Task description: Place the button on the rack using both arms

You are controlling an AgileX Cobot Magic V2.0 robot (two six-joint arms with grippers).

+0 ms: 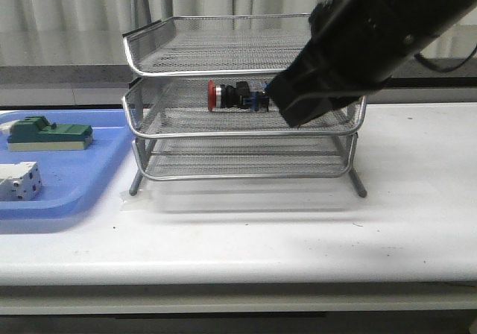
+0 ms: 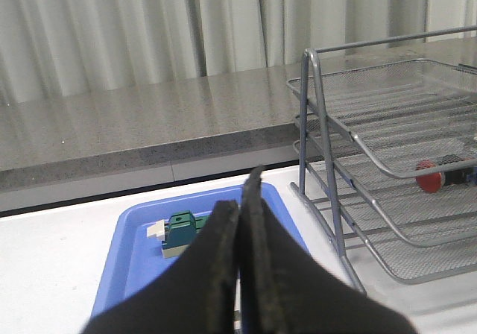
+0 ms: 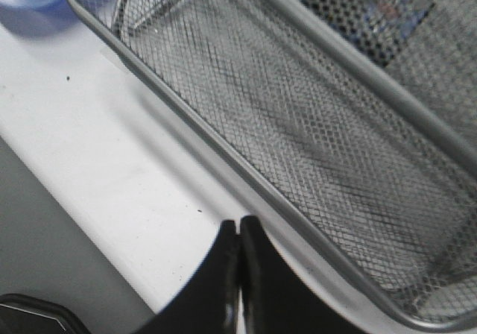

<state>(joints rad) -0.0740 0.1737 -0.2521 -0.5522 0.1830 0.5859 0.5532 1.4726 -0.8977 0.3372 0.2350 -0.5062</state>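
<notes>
Your three-tier silver wire-mesh rack (image 1: 242, 118) stands on the white surface (image 1: 298, 229), towards its back edge. Count three trays on one metal frame. The top tray holds nothing visible. The middle tray holds the one small push-button with red round cap, black body and blue rear block (image 1: 237, 96); it lies on its side on the mesh, red cap pointing to the robot's left, blue end towards the right arm. The bottom tray shows bare mesh only.

Left of the rack, just beside its foot, lies one flat blue plastic tray (image 1: 89, 177). It holds two parts: one green block on a pale base (image 1: 48, 134) at the back and one white boxy part (image 1: 19, 181) nearer the front, apart from each other.

Your right arm, a bulky black arm (image 1: 358, 43), reaches down from the upper right across the rack's right side; its end covers the right part of the middle tray, just beside the button's blue end. From the front view you cannot tell whether it touches the button. In the right wrist view the right hand (image 3: 238, 274) has its two black fingers pressed together with nothing between them, hovering over the rack's rim and the surface beside it.

Your left hand (image 2: 240, 267) likewise has its fingers closed flat against each other, holding nothing. It sits above the blue tray, well apart from the rack, with the button's red cap visible through the mesh in that view.
</notes>
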